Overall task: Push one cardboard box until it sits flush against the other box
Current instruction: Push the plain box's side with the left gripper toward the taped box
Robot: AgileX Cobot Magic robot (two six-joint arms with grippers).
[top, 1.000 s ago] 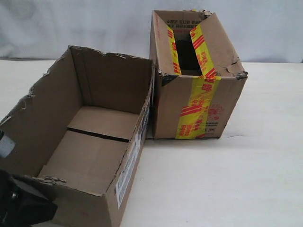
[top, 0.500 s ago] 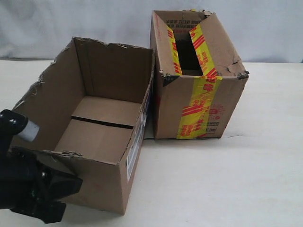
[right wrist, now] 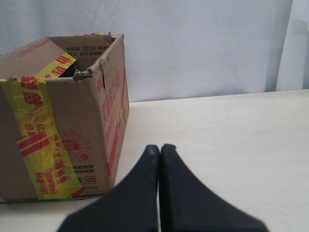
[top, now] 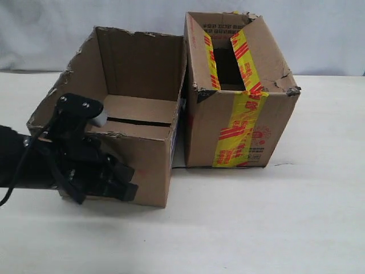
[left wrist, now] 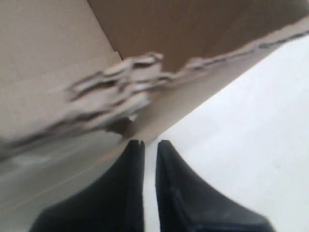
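Note:
The plain cardboard box (top: pixel 149 161), open-topped with a ragged torn rim, stands left of the other box (top: pixel 239 128), which carries yellow-and-red tape. Their facing sides are close, with a thin dark gap at the base. My left gripper (top: pixel 126 181) is shut and presses low on the plain box's near face. In the left wrist view its tips (left wrist: pixel 150 143) sit just under the torn rim of the plain box (left wrist: pixel 48 58). My right gripper (right wrist: pixel 160 147) is shut and empty, resting apart from the taped box (right wrist: pixel 72 125) on its far side from the plain box.
The boxes stand on a pale table (top: pixel 274 222) with a white cloth backdrop (top: pixel 319 34) behind. The black left arm (top: pixel 40 165) reaches in from the left edge. The table runs open to the right of the taped box (right wrist: pixel 231 140).
The plain box has slid away from the camera and turned square beside the taped box. My left arm came up from the lower left corner behind it. The taped box stayed put.

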